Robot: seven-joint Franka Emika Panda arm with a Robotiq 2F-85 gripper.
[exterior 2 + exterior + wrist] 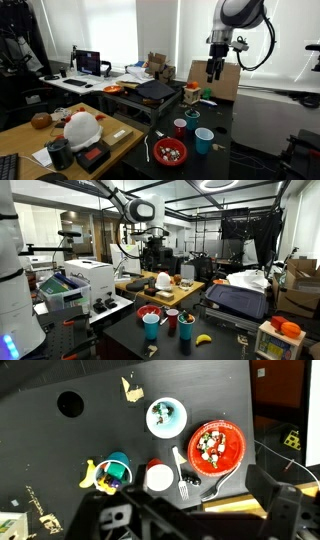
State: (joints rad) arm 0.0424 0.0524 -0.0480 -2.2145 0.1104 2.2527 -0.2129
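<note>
My claw hangs high over the dark table, well clear of everything on it. In the wrist view I see its fingers spread wide with nothing between them (the first exterior view shows them too small for me to confirm that). Closest beneath the claw is the red cup, seen from straight above, standing upright. A fork lies just beside it, and past the fork sits the red bowl of mixed food. On the cup's other side stands a teal cup with a banana just beside it. Farther out ahead of the claw is a pale-rimmed cup, near the bowl.
</note>
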